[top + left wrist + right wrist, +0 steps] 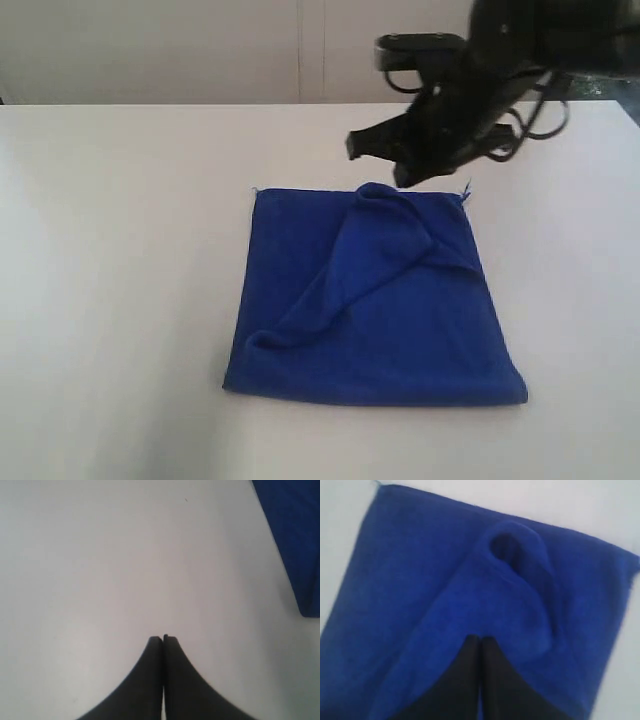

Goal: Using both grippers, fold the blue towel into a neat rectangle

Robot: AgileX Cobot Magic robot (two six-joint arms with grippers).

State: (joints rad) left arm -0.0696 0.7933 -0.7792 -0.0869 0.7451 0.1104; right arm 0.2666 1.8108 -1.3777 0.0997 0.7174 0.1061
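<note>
In the exterior view the blue towel (380, 320) lies flat on the white table (120, 250), in the middle of the picture and a little toward 6 o'clock. It is deep royal blue, roughly square in outline, with straight edges. It is not smooth: a puffed ridge of cloth rises at its 12 o'clock edge and runs slantwise down toward its 8 o'clock corner. My right gripper (408, 166) hangs at about 1 o'clock in the picture, just over the towel's 12 o'clock edge where the ridge begins. My left gripper is outside this view.

In the left wrist view my left gripper (163, 639) has its two black fingers pressed together, with only a hairline between them and nothing held. It is over bare table. A strip of the towel (295, 540) shows off to one side, well apart from the fingertips.

In the right wrist view the towel (410, 580) fills nearly the whole picture, and the ridge ends in a rounded, hollow loop of cloth. My right gripper (480, 639) is closed tip to tip above the ridge, with no cloth between the fingers. The picture is soft, so I cannot tell whether the tips touch the cloth.
</note>
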